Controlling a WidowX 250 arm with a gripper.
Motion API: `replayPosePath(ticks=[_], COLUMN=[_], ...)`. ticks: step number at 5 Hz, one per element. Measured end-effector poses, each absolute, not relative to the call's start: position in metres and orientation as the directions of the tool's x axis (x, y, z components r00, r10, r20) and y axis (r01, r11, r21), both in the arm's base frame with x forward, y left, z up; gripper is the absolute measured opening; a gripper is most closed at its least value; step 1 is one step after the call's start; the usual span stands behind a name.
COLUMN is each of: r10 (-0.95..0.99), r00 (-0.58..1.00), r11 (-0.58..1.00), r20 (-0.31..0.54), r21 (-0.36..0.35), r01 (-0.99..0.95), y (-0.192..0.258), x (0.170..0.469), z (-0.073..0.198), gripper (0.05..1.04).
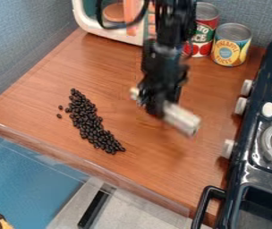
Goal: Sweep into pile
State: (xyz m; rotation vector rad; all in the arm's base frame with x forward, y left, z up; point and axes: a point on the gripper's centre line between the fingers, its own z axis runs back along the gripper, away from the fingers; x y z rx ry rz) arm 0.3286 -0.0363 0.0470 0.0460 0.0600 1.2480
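Dark beans (91, 123) lie in an elongated pile on the wooden counter (120, 67), a few separate grains beside its wall-side edge. The gripper (155, 107), blurred, hangs between the pile and the stove (258, 174), its jaws closed about a pale bar (182, 119) that protrudes on both sides. Whether the bar touches the counter cannot be determined. Two cans (231, 44) stand near the back wall.

A kitchen mock-up, likely a toy one: a black stove (255, 173) with burners (267, 147) and knobs (241, 105) adjoins a wood-look bench (156, 167) holding food cans (231, 47)
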Motion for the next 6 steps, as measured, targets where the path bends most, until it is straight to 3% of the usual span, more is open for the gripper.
replayPosePath(ticks=[2, 3, 6], r10=[0.997, 0.985, 0.853], r00=[0.004, -0.154, -0.507], r11=[0.005, -0.151, -0.497], r20=[-0.078, -0.085, -0.119], r21=[0.013, 0.037, 0.107], r01=[-1.000, -0.988, -0.861], y=[-0.049, -0.050, -0.026], x=[0.330, 0.327, 0.283], z=[0.085, 0.092, 0.072], gripper=[0.396, 0.396, 0.396])
